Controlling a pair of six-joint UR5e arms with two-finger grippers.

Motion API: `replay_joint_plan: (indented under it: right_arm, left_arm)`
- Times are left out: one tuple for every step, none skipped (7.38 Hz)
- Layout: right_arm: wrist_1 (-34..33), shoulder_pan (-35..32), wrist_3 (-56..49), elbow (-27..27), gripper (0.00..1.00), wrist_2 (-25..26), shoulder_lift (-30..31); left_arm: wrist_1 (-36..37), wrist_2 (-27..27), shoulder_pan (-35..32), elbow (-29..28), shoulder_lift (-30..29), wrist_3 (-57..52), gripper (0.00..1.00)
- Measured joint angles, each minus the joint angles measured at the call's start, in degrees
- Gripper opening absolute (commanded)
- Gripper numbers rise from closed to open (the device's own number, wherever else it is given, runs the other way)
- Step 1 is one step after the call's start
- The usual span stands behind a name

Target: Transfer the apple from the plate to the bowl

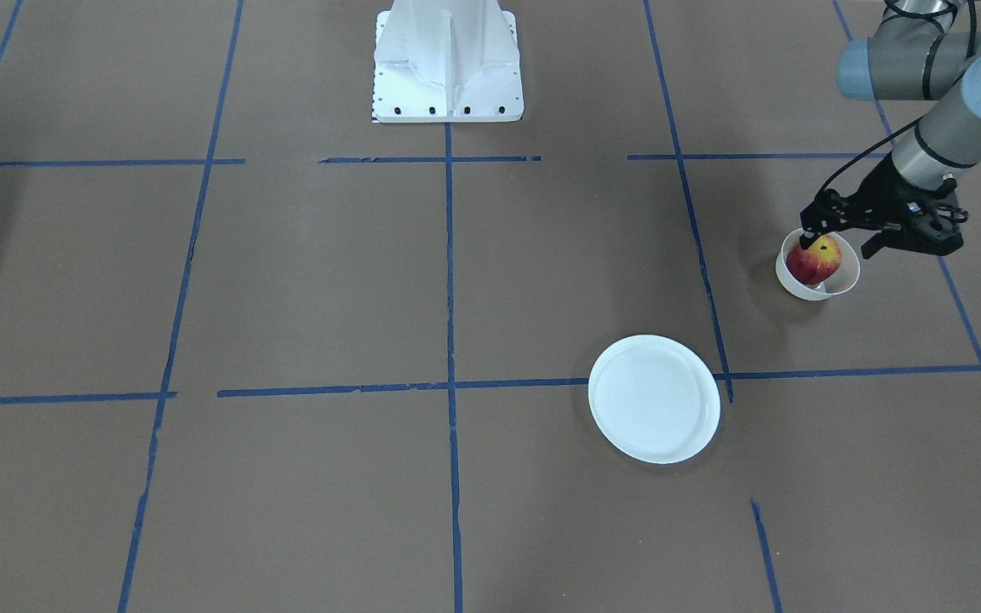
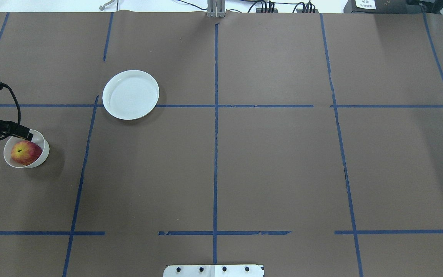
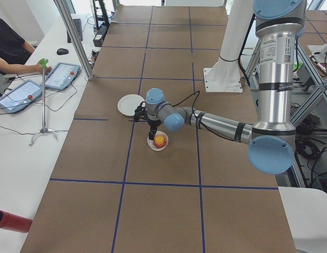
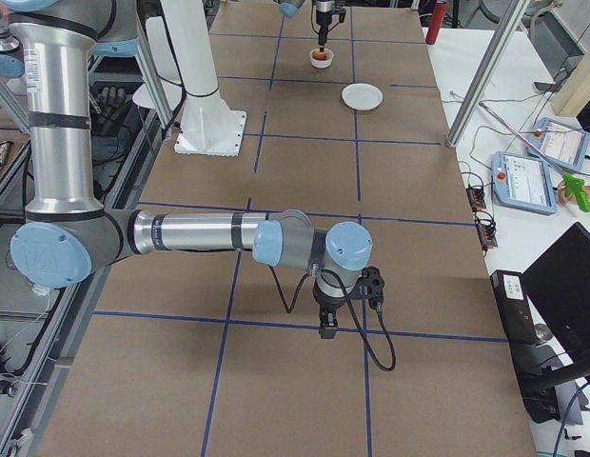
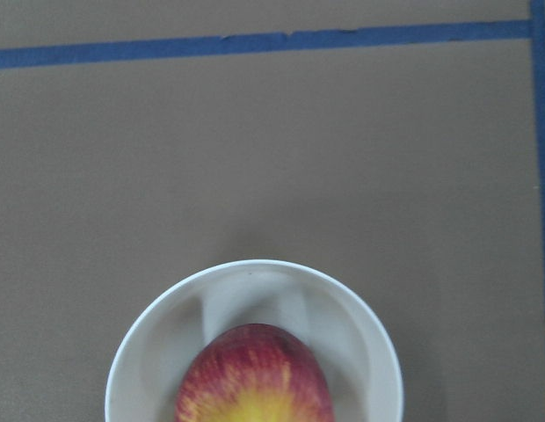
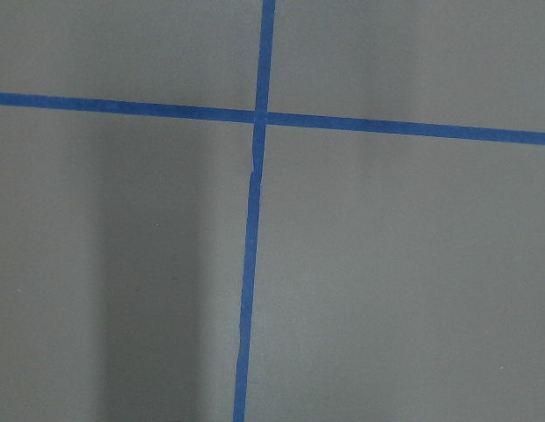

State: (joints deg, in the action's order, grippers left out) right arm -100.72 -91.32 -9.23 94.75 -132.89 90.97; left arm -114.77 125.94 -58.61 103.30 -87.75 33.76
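brown bench (image 1: 286, 298): apple (image 1: 814, 260) in bowl (image 1: 841, 284), frame right, w/ left end effector (image 1: 838, 242) wide above it. right end effector (image 4: 328, 330): can't tell.

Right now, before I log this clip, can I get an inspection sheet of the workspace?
Surface: brown table with blue tape grid.
Job's things: apple sits in bowl; plate bare.
Clutter: nothing seen.
Grippers: left pincer open over the bowl; right pincer over the table, state unclear.
Cables: black cable loops behind left pincer.
Surroundings: operator at side desk with pendants.
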Motion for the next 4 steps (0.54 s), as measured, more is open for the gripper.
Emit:
replay_joint_plan:
  right_arm:
    - [0.0, 0.0, 0.0, 0.0, 1.00, 0.0, 0.0]
    - [0.0, 0.0, 0.0, 0.0, 1.00, 0.0, 0.0]
    - [0.0, 0.0, 0.0, 0.0, 1.00, 0.0, 0.0]
    - [0.0, 0.0, 0.0, 0.0, 1.00, 0.0, 0.0]
  left_arm:
    - [3.3, 0.0, -3.4, 0.0, -1.2, -6.4, 1.00]
    - [8.5, 0.0, -6.7, -0.1, -3.5, -12.5, 1.00]
    - [15.2, 0.0, -10.2, -0.4, -6.4, -18.9, 1.00]
    - [21.4, 0.0, -13.8, -0.6, -8.8, -24.9, 1.00]
